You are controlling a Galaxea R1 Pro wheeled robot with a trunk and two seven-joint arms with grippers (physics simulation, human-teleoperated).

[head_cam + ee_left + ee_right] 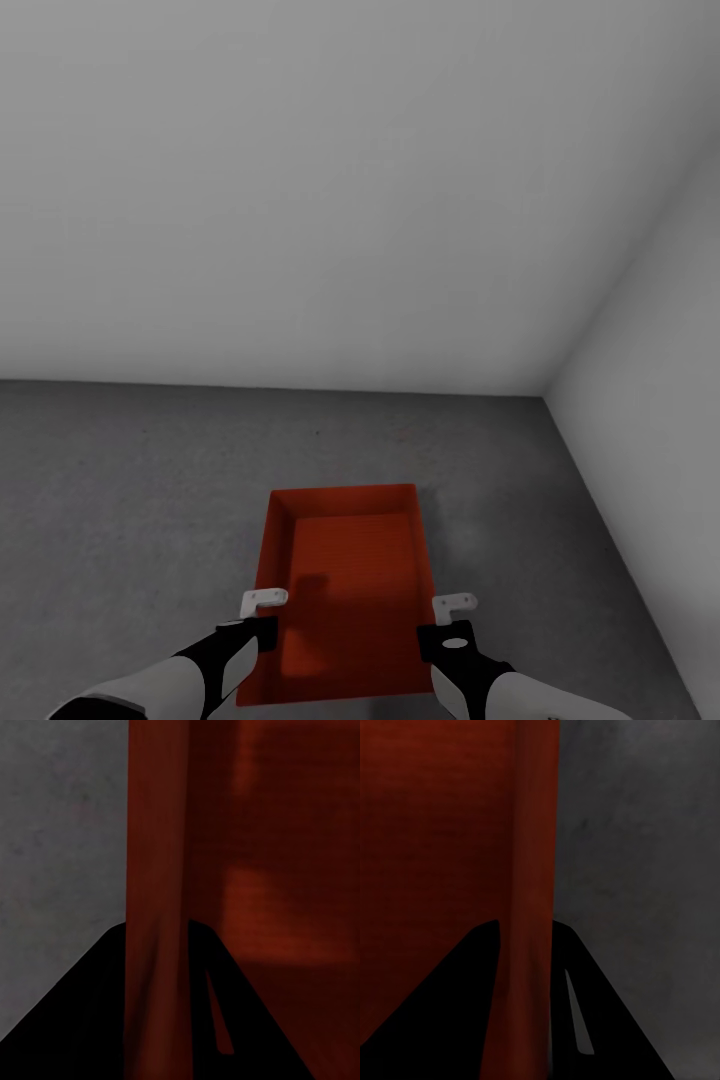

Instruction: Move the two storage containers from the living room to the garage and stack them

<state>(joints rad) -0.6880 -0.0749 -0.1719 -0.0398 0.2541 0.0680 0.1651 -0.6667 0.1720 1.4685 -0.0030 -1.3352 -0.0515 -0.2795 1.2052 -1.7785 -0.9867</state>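
Holding: 1 orange-red storage container (pixel 345 590) is carried between both arms over the dark grey floor (pixel 120 500) of the garage, near the corner where 2 pale grey walls (pixel 300 180) meet; whether its bottom touches the floor cannot be told from the head view.
Left gripper (pixel 262 612): sits at the container's left long wall; in the left wrist view that wall (pixel 154 907) runs between the 2 dark fingers (pixel 82 1012), so I judge the claw clamped on the wall.
Container interior: ribbed bottom, nothing inside, open top facing up.
Right gripper (pixel 452 615): sits at the right long wall; in the right wrist view the wall (pixel 534 907) passes between its fingers (pixel 607 1020), again read as clamped on it.
Second container: not accounted for here, so I take this one as the base of the stack.
Risk 1: the walls are thin; uneven squeeze could flex them and let the bin slip or twist.
Risk 2: if 1 claw lets go before the other, the bin could tip and land tilted.
Risk 3: releasing too high would let it drop and bounce askew, a poor base for stacking.
Risk 4: setting it too tight to the right wall could leave little room for the arms when stacking.
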